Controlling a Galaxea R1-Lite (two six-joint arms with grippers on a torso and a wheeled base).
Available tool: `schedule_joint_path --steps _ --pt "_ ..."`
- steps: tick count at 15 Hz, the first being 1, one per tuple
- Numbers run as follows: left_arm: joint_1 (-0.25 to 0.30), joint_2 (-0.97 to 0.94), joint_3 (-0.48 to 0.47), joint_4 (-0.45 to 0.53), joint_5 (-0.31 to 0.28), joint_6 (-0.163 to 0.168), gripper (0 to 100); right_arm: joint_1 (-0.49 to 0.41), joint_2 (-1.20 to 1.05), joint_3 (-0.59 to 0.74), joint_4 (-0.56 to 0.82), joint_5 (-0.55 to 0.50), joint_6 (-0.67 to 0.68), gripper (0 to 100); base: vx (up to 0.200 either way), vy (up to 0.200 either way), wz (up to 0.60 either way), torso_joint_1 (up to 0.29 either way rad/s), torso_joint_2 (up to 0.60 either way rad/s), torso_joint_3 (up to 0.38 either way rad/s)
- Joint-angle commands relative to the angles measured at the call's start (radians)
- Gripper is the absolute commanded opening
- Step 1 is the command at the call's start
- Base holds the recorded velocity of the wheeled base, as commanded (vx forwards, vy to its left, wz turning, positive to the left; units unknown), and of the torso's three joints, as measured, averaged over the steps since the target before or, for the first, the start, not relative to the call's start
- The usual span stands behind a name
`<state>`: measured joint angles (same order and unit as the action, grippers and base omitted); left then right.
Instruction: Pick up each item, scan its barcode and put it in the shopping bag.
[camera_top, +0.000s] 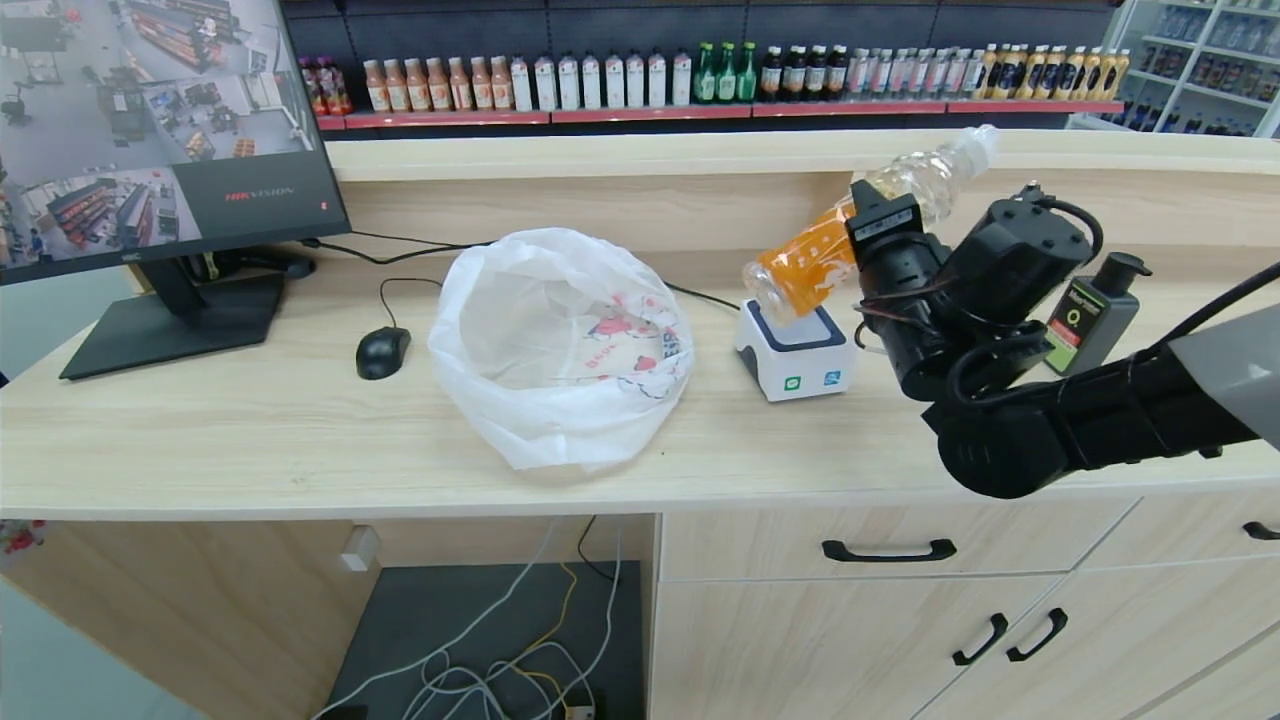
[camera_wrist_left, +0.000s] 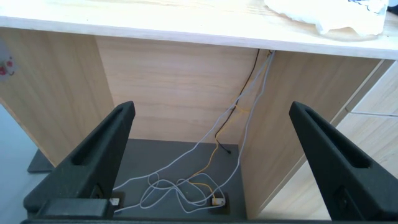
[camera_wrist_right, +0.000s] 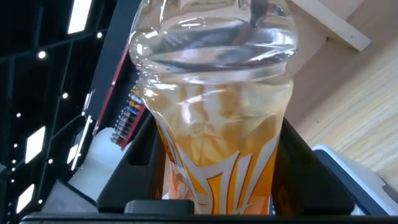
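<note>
Bottle (camera_top: 805, 262), clear plastic with orange label, is up off the counter (camera_top: 250, 430) and clamped in the right gripper (camera_top: 872, 222). The 2 fingers are closed on its midsection, 1 on each side. Right wrist view confirms it: black fingers (camera_wrist_right: 142, 163) press both sides of the label. Bottle is tilted, cap end toward 2 o'clock, base toward 8 o'clock. The base sits just above the top window of the white scanner (camera_top: 795, 352); can't tell if they touch.

Shopping bag (camera_top: 560, 340), white plastic with its mouth open, sits on the counter at 9 o'clock from the scanner, close beside it. Nothing visible inside the bag.

Left gripper (camera_wrist_left: 211, 109) is low, in front of the open bay under the counter, 2 fingers wide apart and holding nothing. Loose cables (camera_wrist_left: 186, 186) lie on the floor beyond it.

Rest of the counter: black mouse (camera_top: 382, 351) at 9 o'clock from the bag, monitor (camera_top: 150, 120) at 10 o'clock, dark pump bottle (camera_top: 1095, 315) at 3 o'clock from the scanner.
</note>
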<state>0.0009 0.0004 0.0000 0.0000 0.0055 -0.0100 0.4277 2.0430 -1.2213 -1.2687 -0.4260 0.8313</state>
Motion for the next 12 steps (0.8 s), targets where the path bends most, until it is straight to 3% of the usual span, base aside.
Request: schedule_joint_path --steps 1,4,6,7,9,12 --pt "0.001 0.0 0.0 0.0 0.001 -0.001 100 0.036 -0.033 0.011 -0.049 0.006 -0.081 0 0.0 0.0 0.0 0.0 0.0 0.0" --pt "0.001 0.0 0.0 0.0 0.001 -0.001 100 0.062 -0.033 0.011 -0.097 0.023 -0.216 0 0.0 0.0 0.0 0.0 0.0 0.0" --pt "0.001 0.0 0.0 0.0 0.001 -0.001 100 0.098 -0.046 0.012 -0.139 0.073 -0.412 0 0.0 0.0 0.0 0.0 0.0 0.0" --pt "0.001 0.0 0.0 0.0 0.001 0.001 100 0.108 -0.047 0.016 -0.158 0.096 -0.445 0 0.0 0.0 0.0 0.0 0.0 0.0" --pt "0.001 0.0 0.0 0.0 0.001 -0.002 100 0.106 -0.063 0.101 -0.241 0.225 -0.636 0 0.0 0.0 0.0 0.0 0.0 0.0" --pt "0.001 0.0 0.0 0.0 0.001 -0.001 100 0.112 -0.106 0.246 -0.302 0.254 -0.799 0 0.0 0.0 0.0 0.0 0.0 0.0"
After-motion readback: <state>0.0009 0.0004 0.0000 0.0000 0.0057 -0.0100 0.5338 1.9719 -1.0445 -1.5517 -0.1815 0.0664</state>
